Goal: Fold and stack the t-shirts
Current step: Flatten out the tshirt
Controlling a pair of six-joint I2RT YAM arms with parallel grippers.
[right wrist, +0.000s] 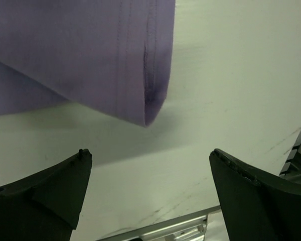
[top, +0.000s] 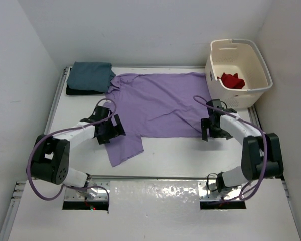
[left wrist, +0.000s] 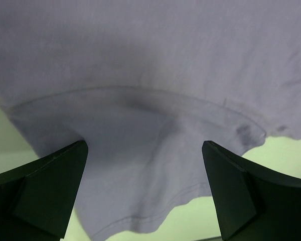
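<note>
A purple t-shirt (top: 158, 103) lies spread on the white table, one sleeve trailing toward the near left. My left gripper (top: 110, 131) is open just above the sleeve's armpit seam; the sleeve (left wrist: 140, 170) fills the space between its fingers in the left wrist view. My right gripper (top: 207, 131) is open and empty beside the shirt's near right hem corner (right wrist: 150, 108), which shows above its fingers in the right wrist view. A folded teal t-shirt (top: 92, 76) rests on a dark one at the far left.
A cream laundry basket (top: 256, 93) holding a red garment (top: 232, 80) stands at the far right. The table's metal front rail (top: 155, 177) runs along the near side. White walls enclose the table.
</note>
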